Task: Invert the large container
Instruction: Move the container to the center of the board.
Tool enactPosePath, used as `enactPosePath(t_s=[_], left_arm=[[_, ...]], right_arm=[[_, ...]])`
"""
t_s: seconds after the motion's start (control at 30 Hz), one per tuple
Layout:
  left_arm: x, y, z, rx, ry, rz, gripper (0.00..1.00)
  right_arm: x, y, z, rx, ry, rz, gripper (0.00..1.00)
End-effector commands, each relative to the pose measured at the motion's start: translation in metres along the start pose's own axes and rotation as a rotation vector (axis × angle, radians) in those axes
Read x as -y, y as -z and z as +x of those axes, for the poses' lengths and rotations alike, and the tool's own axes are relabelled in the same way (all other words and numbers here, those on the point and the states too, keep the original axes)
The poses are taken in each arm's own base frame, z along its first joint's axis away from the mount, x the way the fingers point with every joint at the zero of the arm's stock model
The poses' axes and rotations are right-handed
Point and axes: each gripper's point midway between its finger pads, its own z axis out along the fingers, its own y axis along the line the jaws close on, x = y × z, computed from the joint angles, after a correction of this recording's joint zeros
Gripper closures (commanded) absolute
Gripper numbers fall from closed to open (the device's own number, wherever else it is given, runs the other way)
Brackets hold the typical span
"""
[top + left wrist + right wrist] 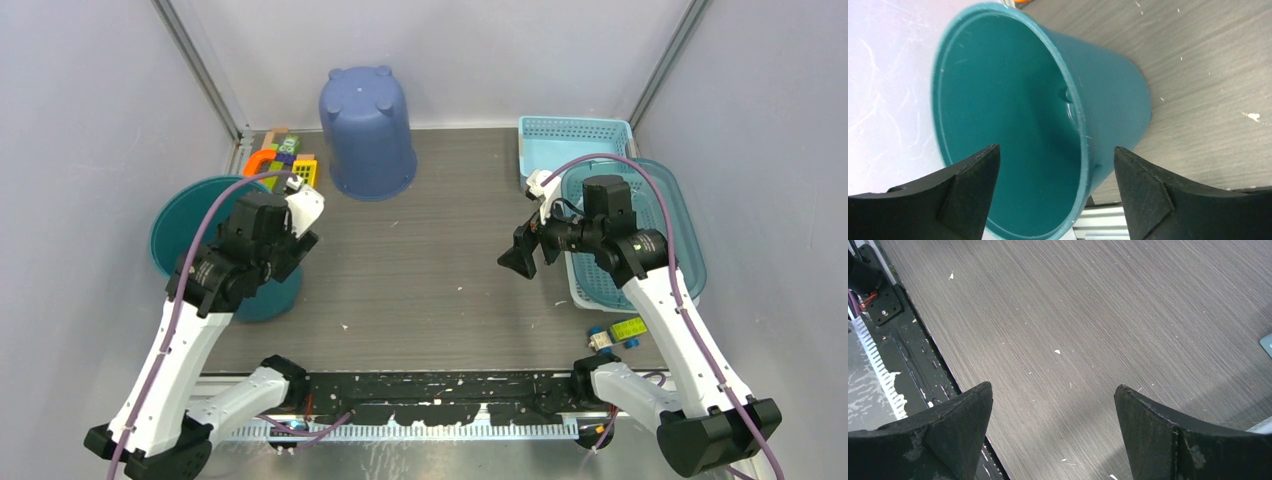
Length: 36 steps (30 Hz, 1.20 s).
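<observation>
Two buckets on grey table (440, 270): teal large container (180, 220), upright, mouth up, at L edge; blue bucket (367, 135), inverted, rear centre. Teal basket (655, 215) at R edge. L gripper (1056, 150) above container rim, jaws spread, rim betw. them, untouched. R gripper (1053, 386) spread wide over tabletop, holding nothing. Toy blocks (280, 155) rear L.

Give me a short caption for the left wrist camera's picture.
Two black fingers, spread apart, poised over the rim of an empty teal bucket standing on a grey table.
</observation>
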Motion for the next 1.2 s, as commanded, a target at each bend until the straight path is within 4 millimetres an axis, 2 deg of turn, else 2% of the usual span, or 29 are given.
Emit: enactPosePath(t_s=[0.0,0.17,0.37,0.63,0.77,0.97,1.17], left_arm=[[0.022,-0.005,0.021,-0.063,0.003,0.078,0.21],[0.038,-0.009,0.024,-0.073,0.003,0.148,0.36],[0.045,-0.014,0.02,-0.073,-0.009,0.186,0.46],[0.055,-0.025,0.011,-0.064,-0.04,0.231,0.75],[0.057,-0.026,0.0,-0.033,-0.046,0.259,0.86],[0.077,-0.008,-0.021,0.067,-0.061,0.433,0.92],[0.104,0.03,-0.034,0.173,-0.111,0.673,0.93]], right_arm=[[0.0,0.001,-0.007,0.024,0.027,-0.008,0.05],[-0.001,0.002,-0.007,0.026,0.034,-0.007,0.05],[-0.002,0.003,-0.007,0.029,0.041,-0.007,0.05],[-0.003,0.003,-0.008,0.029,0.04,-0.016,0.05],[-0.007,0.003,-0.013,0.03,0.046,-0.049,0.05],[-0.021,0.01,-0.027,0.035,0.084,-0.125,0.05],[-0.037,0.023,-0.046,0.058,0.161,-0.201,0.05]])
